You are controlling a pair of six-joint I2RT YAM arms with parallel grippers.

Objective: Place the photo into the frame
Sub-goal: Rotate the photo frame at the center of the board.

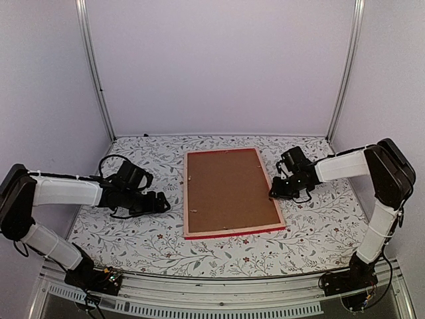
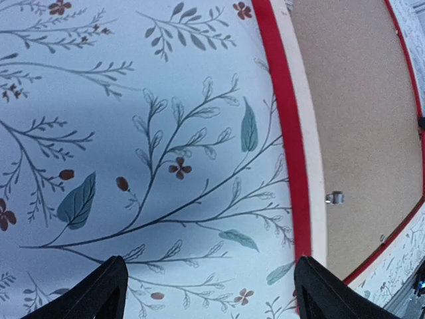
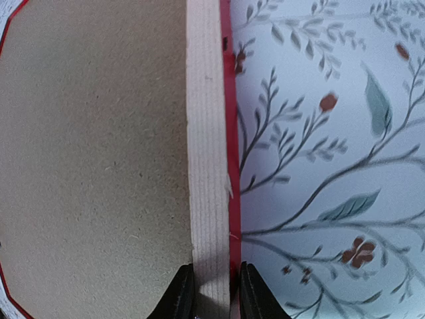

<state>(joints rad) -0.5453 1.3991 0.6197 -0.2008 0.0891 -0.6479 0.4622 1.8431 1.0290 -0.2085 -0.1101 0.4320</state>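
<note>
The frame lies face down in the middle of the table, its pale wood back up and red edges showing. A brown backing board fills it. The photo is hidden. My right gripper is at the frame's right rail. In the right wrist view its two fingers press both sides of that rail, so the gripper is shut on it. My left gripper hovers over the cloth just left of the frame. It is open with nothing between its fingers, and the frame's left rail is by its right finger.
A floral tablecloth covers the table. Small metal clips sit on the backing board near the rail. White walls with aluminium posts close in the back and sides.
</note>
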